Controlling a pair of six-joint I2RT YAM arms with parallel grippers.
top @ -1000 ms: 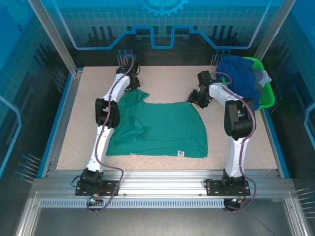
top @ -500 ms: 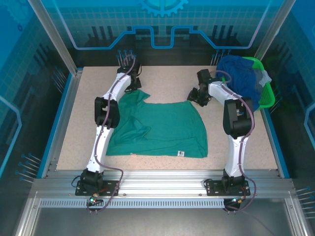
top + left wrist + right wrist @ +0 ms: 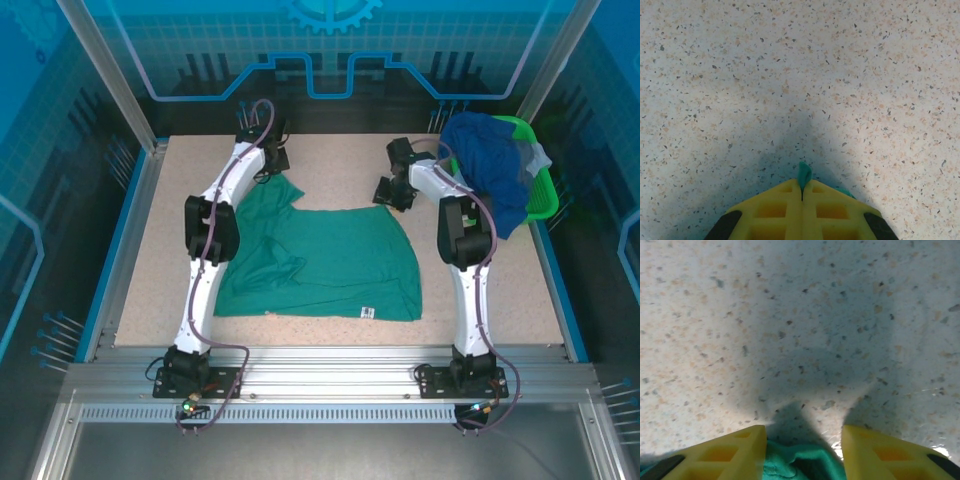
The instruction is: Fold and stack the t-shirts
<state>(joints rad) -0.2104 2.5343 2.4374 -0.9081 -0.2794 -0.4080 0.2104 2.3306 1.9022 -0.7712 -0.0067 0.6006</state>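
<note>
A teal-green t-shirt (image 3: 330,265) lies spread on the speckled table, with a small white tag (image 3: 367,312) near its front hem. My left gripper (image 3: 270,162) is at the shirt's far left corner. In the left wrist view its yellow fingers (image 3: 775,210) are shut, and a tip of teal cloth (image 3: 803,175) pokes out between them. My right gripper (image 3: 386,192) is at the far right corner. Its jaws stand apart just above the table, with a bunch of teal cloth (image 3: 800,462) between the fingers (image 3: 735,450). More t-shirts, royal blue (image 3: 490,160) and grey (image 3: 538,158), are heaped at the back right.
A bright green plastic basket (image 3: 545,195) under the blue heap sits against the right edge of the table. Bare speckled tabletop (image 3: 340,160) runs along the far side between the two grippers. Blue enclosure walls ring the table.
The right gripper has moved left and slightly toward the far side, along the shirt's far right corner. The left gripper has shifted a little toward the far edge with the cloth corner.
</note>
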